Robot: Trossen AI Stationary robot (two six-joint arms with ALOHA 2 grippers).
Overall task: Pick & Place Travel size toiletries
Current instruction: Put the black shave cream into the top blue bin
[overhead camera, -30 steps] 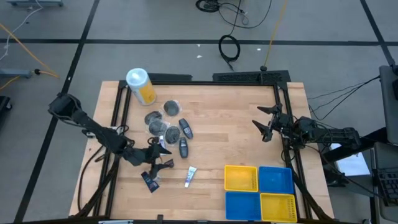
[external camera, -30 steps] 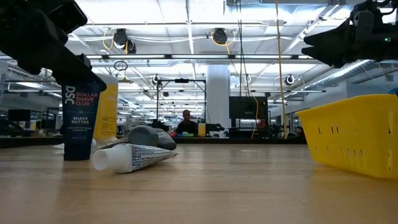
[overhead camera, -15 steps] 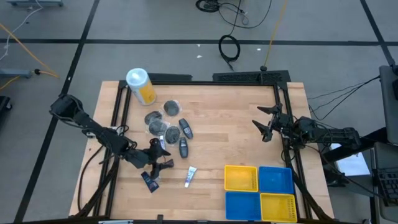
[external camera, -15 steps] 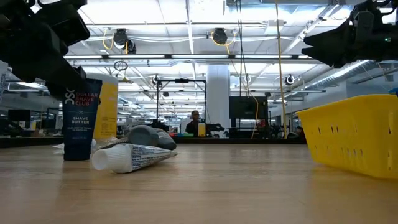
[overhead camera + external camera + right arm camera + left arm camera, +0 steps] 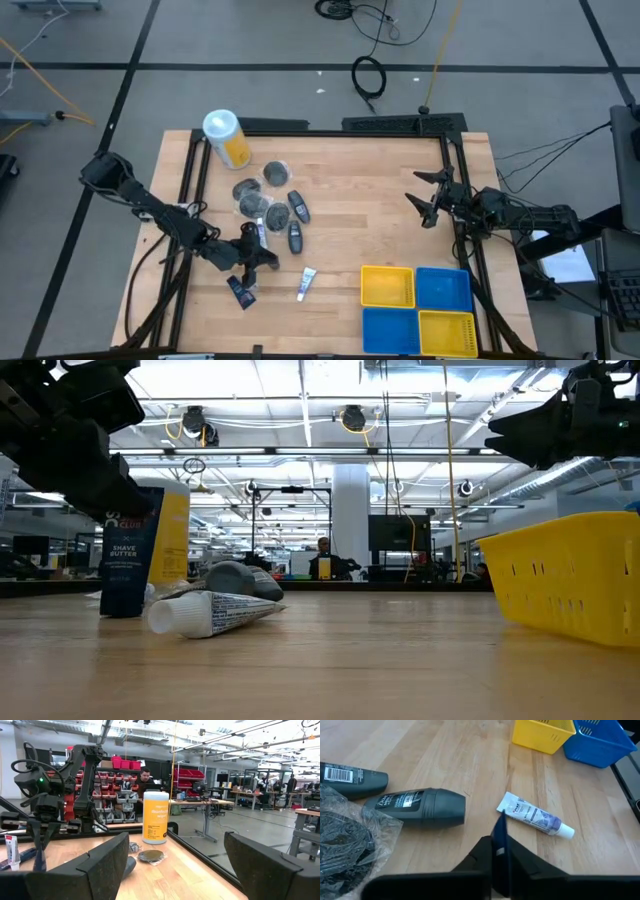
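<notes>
The left gripper [image 5: 252,255] is in the lower left part of the high view, and its fingers are closed on the dark blue tube [image 5: 128,565]. In the left wrist view the flat edge of this tube [image 5: 500,842] shows as a thin dark blade pinched between the two fingers. In the low view the tube hangs tilted at the left of the frame, its lower end at or just above the table [image 5: 350,200]; I cannot tell if it is touching the wood.

The important relation for the coming move is the way from this tube to the bins. The yellow bin [image 5: 387,286] and the blue bin [image 5: 443,288] stand at the lower right of the high view, so the tube must travel to the right across the frame, well apart from where it is now. The long axis of the tube is nearly upright, so it should go into a bin end first.

A small white tube [image 5: 306,283] lies on the table between the left gripper and the bins, just on this way, with its long axis roughly up and down in the high frame. I judge that the held tube must be lifted enough to pass over it.

The right gripper [image 5: 425,205] waits with its fingers wide apart and empty at the right edge of the table, nearer to the bins but far from the other toiletries in the upper left.
</notes>
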